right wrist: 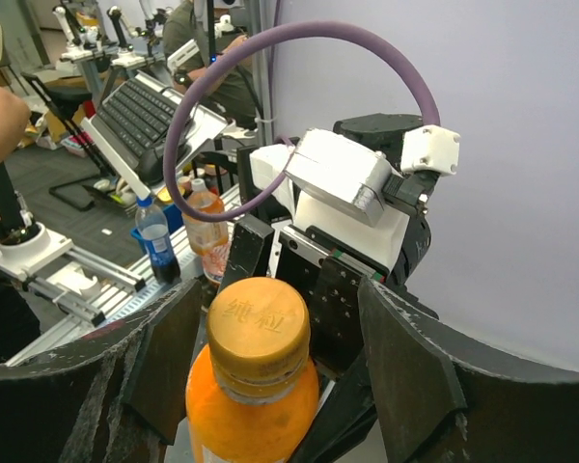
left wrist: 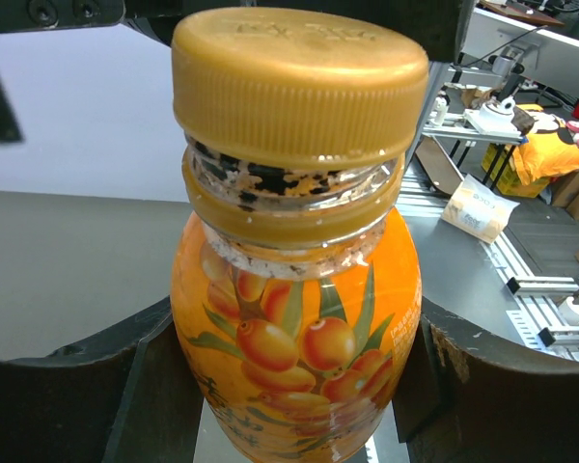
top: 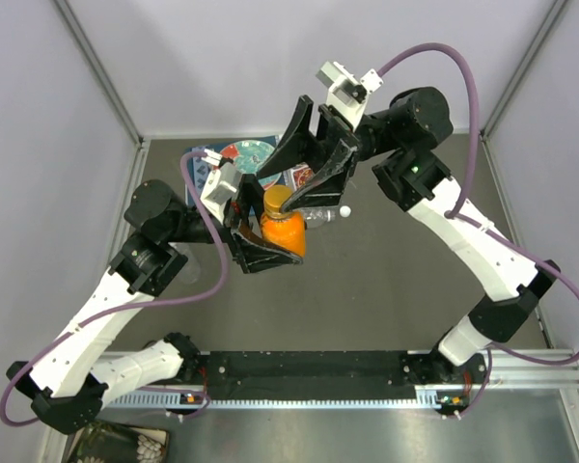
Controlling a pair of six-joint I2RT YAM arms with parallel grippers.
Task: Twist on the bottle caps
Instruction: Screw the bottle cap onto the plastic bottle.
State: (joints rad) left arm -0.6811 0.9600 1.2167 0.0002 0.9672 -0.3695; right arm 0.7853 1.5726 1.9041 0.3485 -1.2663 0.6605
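Observation:
My left gripper (top: pixel 270 241) is shut on the squat orange bottle (top: pixel 286 232) and holds it off the table. In the left wrist view its body (left wrist: pixel 294 338) sits between the dark fingers (left wrist: pixel 68 395). The orange-amber cap (left wrist: pixel 299 82) sits on the bottle's neck. My right gripper (top: pixel 291 189) is open and straddles that cap (right wrist: pixel 259 328), with a gap to the right finger (right wrist: pixel 405 376). A clear bottle (top: pixel 318 216) lies on the table behind, with a small white cap (top: pixel 345 211) at its end. The other clear bottle is partly hidden by my left arm, and the other white cap is hidden.
The red-and-teal patterned plate (top: pixel 253 154) lies at the back of the table, partly under both grippers. Grey walls close in the left, back and right sides. A black rail (top: pixel 309 371) runs along the near edge between the arm bases.

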